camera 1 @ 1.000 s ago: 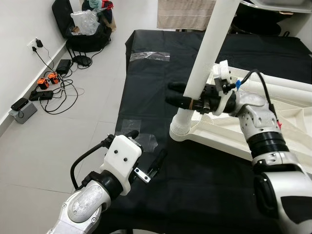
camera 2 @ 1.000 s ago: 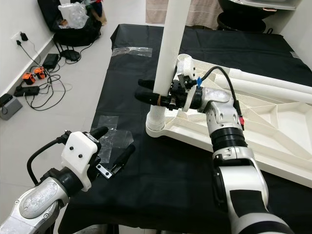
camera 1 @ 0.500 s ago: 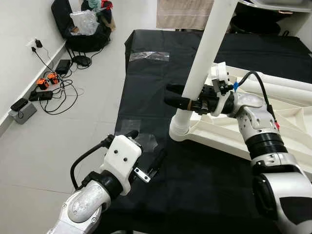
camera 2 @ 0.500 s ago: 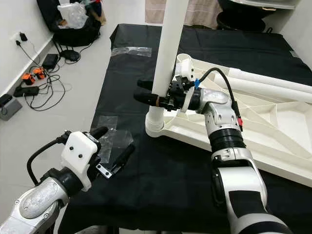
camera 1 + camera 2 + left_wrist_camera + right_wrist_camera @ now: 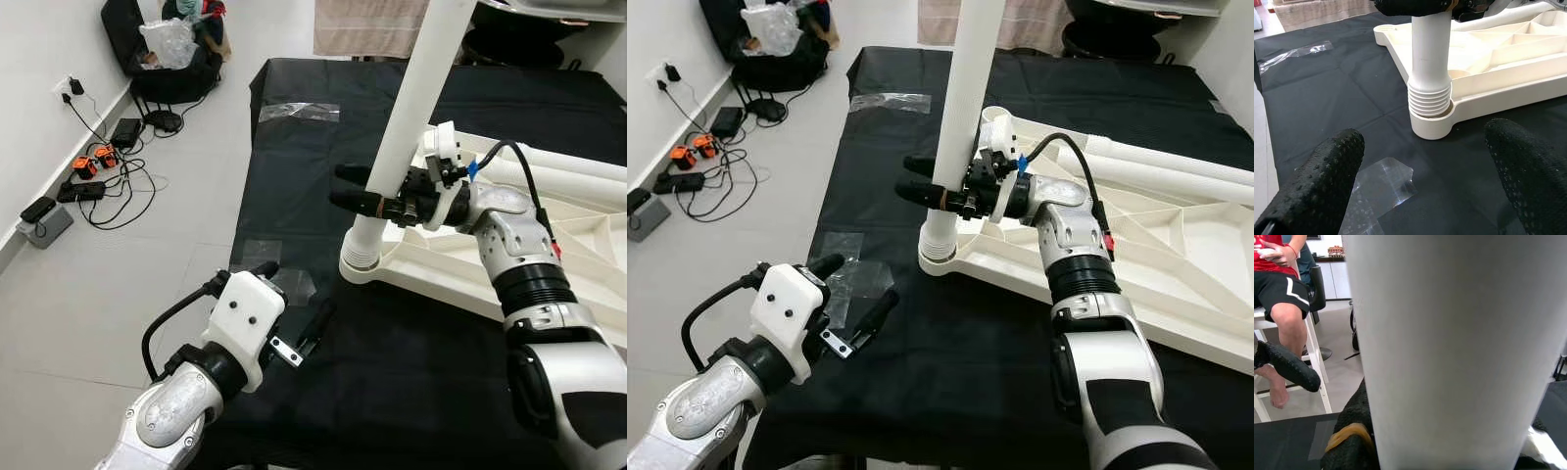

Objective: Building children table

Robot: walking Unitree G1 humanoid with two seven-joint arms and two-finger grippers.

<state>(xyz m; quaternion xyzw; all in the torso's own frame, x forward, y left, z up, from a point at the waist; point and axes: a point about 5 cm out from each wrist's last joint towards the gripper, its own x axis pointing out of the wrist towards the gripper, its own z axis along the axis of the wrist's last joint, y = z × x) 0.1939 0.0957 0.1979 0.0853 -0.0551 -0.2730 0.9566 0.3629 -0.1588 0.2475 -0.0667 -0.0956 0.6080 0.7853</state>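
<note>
Two grippers at work: lower left, the left gripper [image 5: 294, 311] hovers, fingers spread, over the black-covered surface [image 5: 411, 382] beside clear tape [image 5: 1378, 183]. Mid-frame, the right gripper [image 5: 921, 178] clamps the white table leg [image 5: 965, 108], standing in the upturned tabletop [image 5: 1176, 255] socket. Upper left, cables [image 5: 108, 186] and a black bag [image 5: 167, 59] lie on the tiled floor [image 5: 88, 294].

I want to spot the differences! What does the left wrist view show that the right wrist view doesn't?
Left wrist view: the leg's ribbed end standing in the tabletop's corner socket, and clear tape on the black cloth. Right wrist view: a seated person on a white chair. Both: the white leg and black fingers.
</note>
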